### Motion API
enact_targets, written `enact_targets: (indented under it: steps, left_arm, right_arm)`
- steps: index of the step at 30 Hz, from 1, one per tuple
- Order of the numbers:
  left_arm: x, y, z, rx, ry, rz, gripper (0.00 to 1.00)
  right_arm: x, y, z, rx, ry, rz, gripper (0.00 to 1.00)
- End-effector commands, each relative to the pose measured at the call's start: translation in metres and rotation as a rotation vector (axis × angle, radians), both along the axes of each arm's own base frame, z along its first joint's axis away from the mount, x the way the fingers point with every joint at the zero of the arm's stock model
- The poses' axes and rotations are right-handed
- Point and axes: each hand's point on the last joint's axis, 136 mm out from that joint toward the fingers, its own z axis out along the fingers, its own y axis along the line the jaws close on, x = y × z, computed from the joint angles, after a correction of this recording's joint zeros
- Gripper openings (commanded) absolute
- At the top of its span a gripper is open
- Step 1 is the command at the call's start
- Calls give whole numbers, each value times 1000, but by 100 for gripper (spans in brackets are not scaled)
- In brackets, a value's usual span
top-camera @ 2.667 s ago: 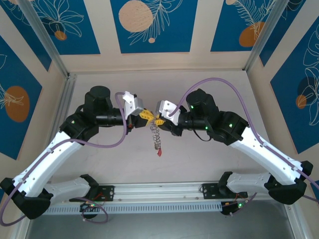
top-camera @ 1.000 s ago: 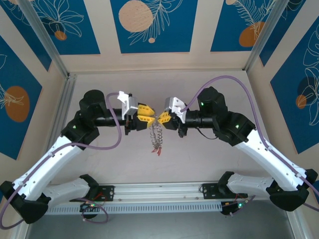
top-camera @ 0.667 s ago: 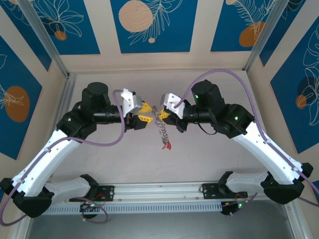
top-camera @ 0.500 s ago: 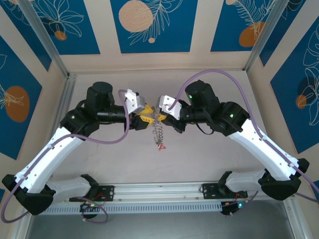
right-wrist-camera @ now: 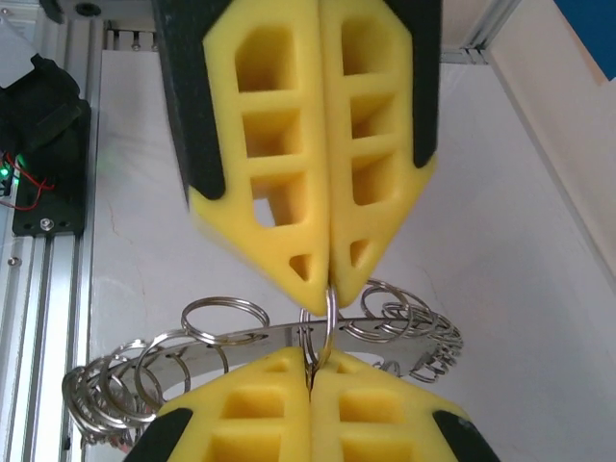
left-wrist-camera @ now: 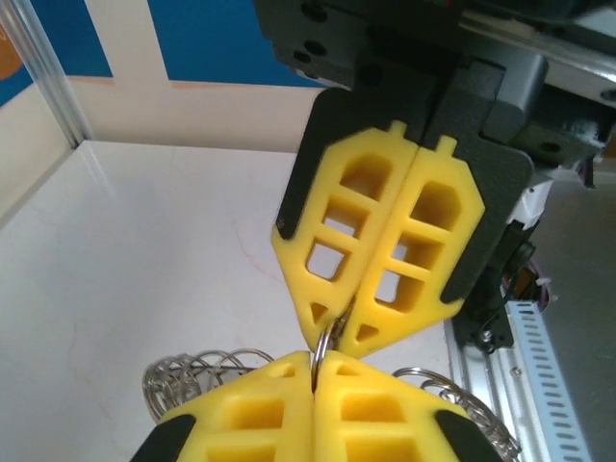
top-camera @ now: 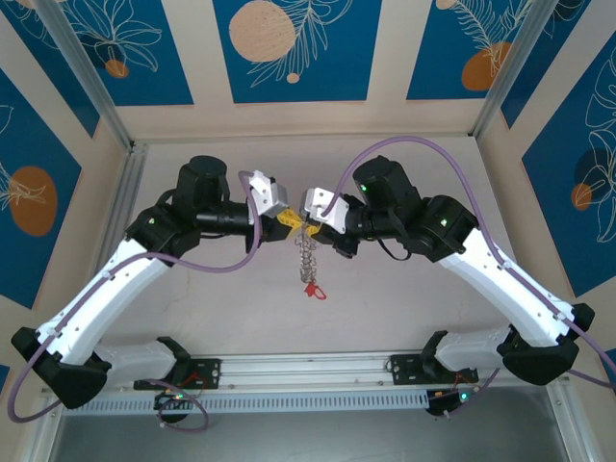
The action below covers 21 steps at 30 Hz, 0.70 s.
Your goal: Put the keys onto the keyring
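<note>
The keys (top-camera: 306, 256) hang as a silvery chain-like bunch with a red piece (top-camera: 311, 288) at the bottom, above the white table. My left gripper (top-camera: 288, 220) and right gripper (top-camera: 310, 229) meet tip to tip at the top of the bunch. In the left wrist view my left gripper (left-wrist-camera: 316, 364) is shut on a small silvery keyring (left-wrist-camera: 325, 342), and the right gripper (left-wrist-camera: 342, 325) pinches the same ring from above. In the right wrist view my right gripper (right-wrist-camera: 310, 372) is shut on that keyring (right-wrist-camera: 324, 322), and the left gripper (right-wrist-camera: 330, 285) grips it too. Several rings (right-wrist-camera: 154, 371) hang from a curved metal strip (right-wrist-camera: 250, 337) behind.
An aluminium rail (top-camera: 308, 371) runs along the near edge between the arm bases. Purple cables (top-camera: 438, 159) loop over both arms. Patterned walls and a metal frame (top-camera: 96, 87) close the table in at the back and sides.
The left gripper's jaws, apart a second ago, have closed on the ring. Both arms shifted slightly and the hanging bunch swung, then settled straight down.
</note>
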Motion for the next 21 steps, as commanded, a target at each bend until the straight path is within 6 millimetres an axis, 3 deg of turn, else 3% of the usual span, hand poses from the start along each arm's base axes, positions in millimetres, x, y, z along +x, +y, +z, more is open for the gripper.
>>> enact_targets:
  steps: [1, 11, 21]
  left_arm:
    - [-9, -7, 17, -101, -22, -57, 0]
    - [-17, -5, 61, -425, -25, -108, 0]
    - [-18, -4, 76, -597, 4, -147, 0]
  right_arm:
    - [-9, 4, 26, 118, -23, 42, 0]
    - [-16, -10, 39, 318, 54, 24, 9]
    - [-25, -17, 52, 412, 59, 63, 15]
